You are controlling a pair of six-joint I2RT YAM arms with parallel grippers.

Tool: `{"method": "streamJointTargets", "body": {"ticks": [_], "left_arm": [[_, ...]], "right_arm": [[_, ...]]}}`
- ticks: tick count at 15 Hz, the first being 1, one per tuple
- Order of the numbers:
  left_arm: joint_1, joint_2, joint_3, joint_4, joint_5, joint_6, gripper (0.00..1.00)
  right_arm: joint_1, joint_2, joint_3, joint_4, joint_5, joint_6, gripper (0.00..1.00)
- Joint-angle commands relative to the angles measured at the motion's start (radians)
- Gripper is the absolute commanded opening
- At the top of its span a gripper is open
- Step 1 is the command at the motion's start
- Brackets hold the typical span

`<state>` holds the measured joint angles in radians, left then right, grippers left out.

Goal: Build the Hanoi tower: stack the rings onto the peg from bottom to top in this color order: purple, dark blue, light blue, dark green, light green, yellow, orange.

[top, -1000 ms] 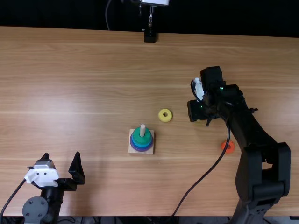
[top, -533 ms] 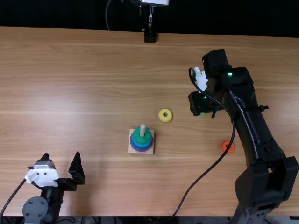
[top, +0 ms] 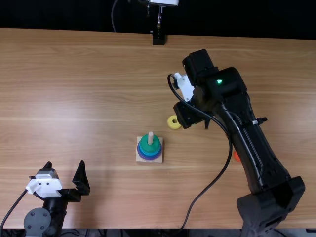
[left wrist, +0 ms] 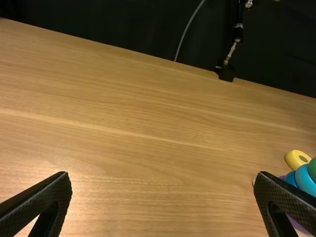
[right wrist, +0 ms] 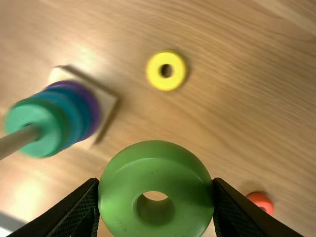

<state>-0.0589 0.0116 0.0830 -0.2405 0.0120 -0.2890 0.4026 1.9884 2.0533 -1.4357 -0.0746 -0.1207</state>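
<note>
The left gripper [top: 64, 164] is spread wide and empty, left of the peg [top: 150, 138], on which the dark green ring [top: 155, 145] is seated uppermost. Right of the yellow ring [top: 173, 123], the light green ring [right wrist: 157, 170] is clamped by the right gripper [right wrist: 156, 181]; its hole should be centred over the peg before release.

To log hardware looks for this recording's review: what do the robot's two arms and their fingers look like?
The left arm and right arm are black, each with a white piece near its end and a black cable. The left shows a round grey joint cover; the right, a small green light. The fingers are black and tapered, with finely ridged faces.
</note>
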Motion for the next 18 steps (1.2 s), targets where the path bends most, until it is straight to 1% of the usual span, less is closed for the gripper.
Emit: {"method": "streamJointTargets", "body": {"ticks": [1,2,7,10,12,18], "left_arm": [[0.002,-0.012,-0.055,-0.019,0.014,0.004,1.00],[0.002,-0.012,-0.055,-0.019,0.012,0.004,1.00],[0.002,-0.012,-0.055,-0.019,0.012,0.004,1.00],[0.002,-0.012,-0.055,-0.019,0.012,0.004,1.00],[0.002,-0.012,-0.055,-0.019,0.012,0.004,1.00],[0.002,-0.012,-0.055,-0.019,0.012,0.004,1.00]], "right_arm": [[0.038,-0.034,0.080,-0.034,-0.038,-0.004,0.00],[0.064,-0.034,0.110,-0.056,-0.041,-0.004,0.00],[0.171,-0.034,0.176,-0.075,-0.041,0.007,0.00],[0.212,-0.034,0.185,-0.075,-0.041,0.007,0.00],[0.226,-0.033,0.183,-0.077,-0.041,0.008,0.00],[0.228,-0.031,0.176,-0.075,-0.041,0.012,0.00]]}}
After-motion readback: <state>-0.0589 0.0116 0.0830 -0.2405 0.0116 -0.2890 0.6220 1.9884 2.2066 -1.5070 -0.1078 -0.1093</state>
